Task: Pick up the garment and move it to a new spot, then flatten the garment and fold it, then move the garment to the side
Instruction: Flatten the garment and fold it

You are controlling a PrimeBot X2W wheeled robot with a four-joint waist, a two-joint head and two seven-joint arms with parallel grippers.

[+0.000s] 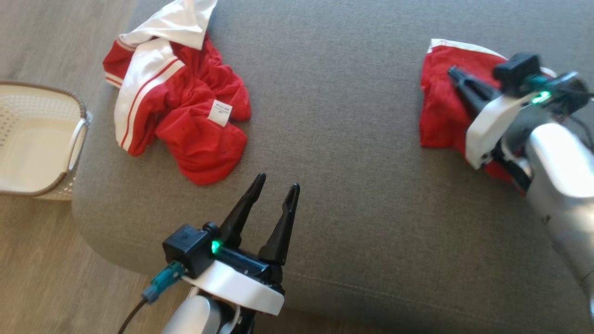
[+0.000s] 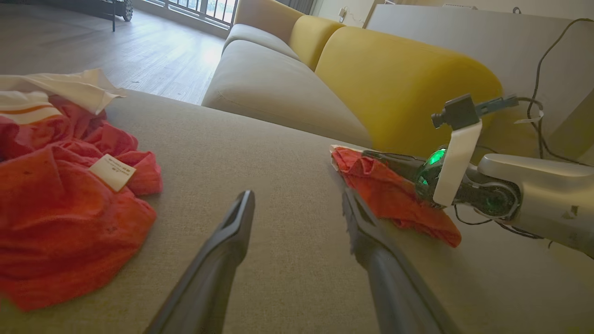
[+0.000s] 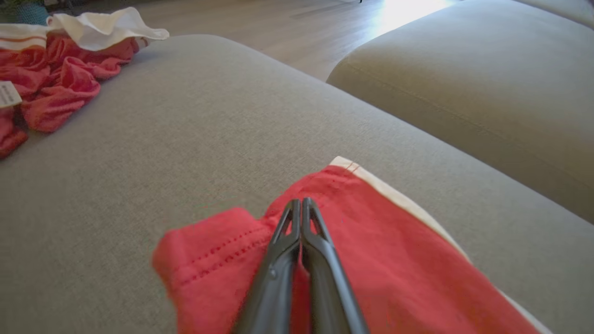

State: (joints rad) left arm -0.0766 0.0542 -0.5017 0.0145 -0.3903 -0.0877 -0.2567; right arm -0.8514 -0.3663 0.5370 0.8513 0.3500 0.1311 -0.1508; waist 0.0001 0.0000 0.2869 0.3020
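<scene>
Left gripper (image 1: pixel 278 182): jaws spread wide, nothing in them, hanging over the front part of the grey fabric sofa cushion (image 1: pixel 348 162), fingers pointing toward the back of the seat.

Right gripper (image 1: pixel 457 74): fingers pressed together, lying on top of the small folded red garment with white trim (image 1: pixel 441 106) at the right end of the cushion. Right wrist view shows the tips closed over the cloth; can't tell if any fabric is pinched between them.

Crumpled red-and-white garment (image 1: pixel 195 120) sits in a heap at the left end of the same cushion, well apart from the folded one, white label tag (image 1: pixel 220 112) facing up. Neither gripper touches it.

White woven plastic basket (image 1: pixel 28 116) stands on the wood floor (image 1: pixel 37 287), just beside the cushion's left edge. Yellow sofa backrest (image 2: pixel 399 79) behind the right arm.
</scene>
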